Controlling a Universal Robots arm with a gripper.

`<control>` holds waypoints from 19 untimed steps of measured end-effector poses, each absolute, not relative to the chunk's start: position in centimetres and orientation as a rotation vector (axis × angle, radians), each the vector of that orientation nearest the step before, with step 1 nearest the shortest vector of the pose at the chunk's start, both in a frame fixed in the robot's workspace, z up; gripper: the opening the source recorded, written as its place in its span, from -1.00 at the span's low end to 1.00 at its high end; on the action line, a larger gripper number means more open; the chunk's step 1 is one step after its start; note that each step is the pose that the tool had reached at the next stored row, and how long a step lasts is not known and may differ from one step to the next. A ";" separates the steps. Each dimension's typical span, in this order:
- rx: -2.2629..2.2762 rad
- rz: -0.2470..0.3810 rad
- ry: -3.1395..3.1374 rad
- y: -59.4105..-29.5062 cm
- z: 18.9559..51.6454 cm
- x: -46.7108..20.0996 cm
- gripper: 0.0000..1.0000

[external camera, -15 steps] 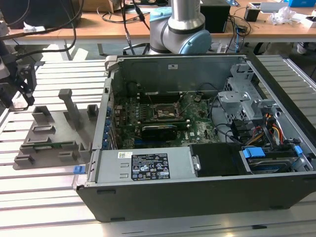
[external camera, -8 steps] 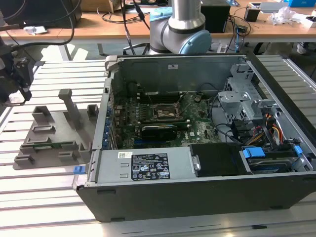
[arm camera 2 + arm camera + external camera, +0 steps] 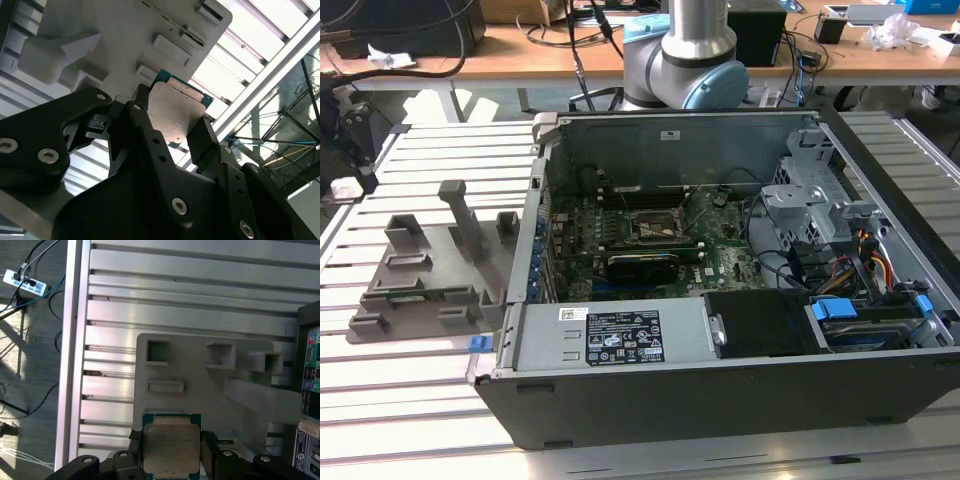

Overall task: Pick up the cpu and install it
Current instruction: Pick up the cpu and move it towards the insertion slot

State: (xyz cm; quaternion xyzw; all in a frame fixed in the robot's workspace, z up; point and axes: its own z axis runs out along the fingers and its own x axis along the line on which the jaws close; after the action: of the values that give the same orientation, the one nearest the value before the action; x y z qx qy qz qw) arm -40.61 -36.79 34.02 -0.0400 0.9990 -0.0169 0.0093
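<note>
Slatted aluminium table point(image 3: 440, 400) carries the work, with wooden benches point(image 3: 500, 58) strewn with cables along the far side and the base of the arm point(image 3: 695, 50) rising behind the computer case point(image 3: 720, 390). In the exterior view, the case lies open on its side. Its green motherboard point(image 3: 582, 265) faces up, with the square socket point(image 3: 655, 228), metal-framed and dark at the centre, near the middle of the board. The grey plastic tray point(image 3: 430, 255) sits on the slats at the exterior view's left, just beside the case.

The first wrist view looks down on the same tray. Grey floor point(image 3: 30, 365) and a white power strip point(image 3: 25, 282) lie beyond the table edge.

In both wrist views, the gripper point(image 3: 172, 127) is closed narrowly on the cpu point(image 3: 171, 445). One black finger presses each of two opposite edges; fingers point(image 3: 145, 130) are in contact with the chip. The chip is over the tray's near edge; it is held clear of the tray.

Orientation: the chip is held flat, with the silver top facing the wrist cameras and a thin green border showing on the far edge. Its outline is near-square, with no marked long axis. Its edges run parallel with the table slats and the tray's sides.
</note>
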 end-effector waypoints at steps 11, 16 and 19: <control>-0.125 -0.053 3.120 -36.8 36.7 -40.6 0.09; -0.125 -0.053 3.120 -36.8 38.2 -40.6 0.09; -0.125 -0.053 3.120 -36.8 38.7 -40.6 0.09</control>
State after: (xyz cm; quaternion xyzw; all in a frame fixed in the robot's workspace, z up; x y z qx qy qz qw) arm -40.62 -36.79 38.68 -0.0400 0.9990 -0.0168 0.0093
